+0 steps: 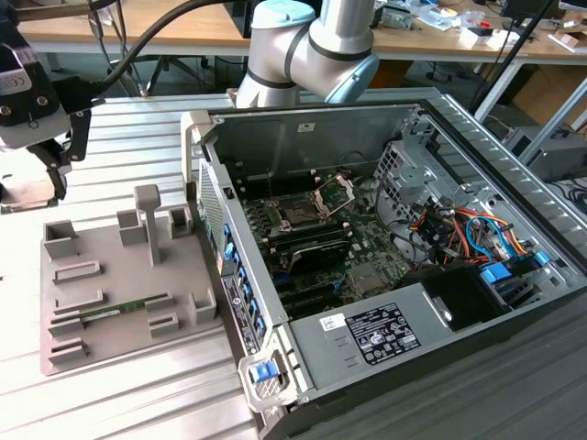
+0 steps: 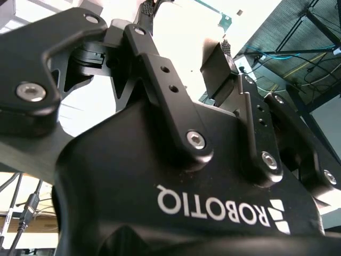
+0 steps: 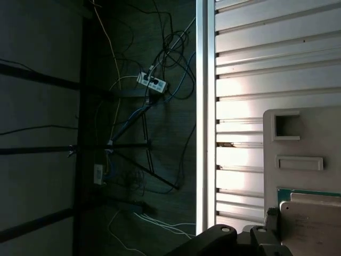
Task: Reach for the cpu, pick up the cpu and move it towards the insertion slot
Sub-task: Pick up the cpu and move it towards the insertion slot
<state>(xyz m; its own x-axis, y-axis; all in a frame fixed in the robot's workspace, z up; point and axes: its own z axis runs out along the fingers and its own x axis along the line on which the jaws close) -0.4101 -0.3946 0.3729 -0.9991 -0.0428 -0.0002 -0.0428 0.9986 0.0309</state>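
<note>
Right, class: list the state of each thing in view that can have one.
case: open, lying on its side.
slot: empty.
bracket: raised.
memory stick: lying in the tray.
cpu: outside the slot, between the gripper's fingers; whether held, cannot tell.
</note>
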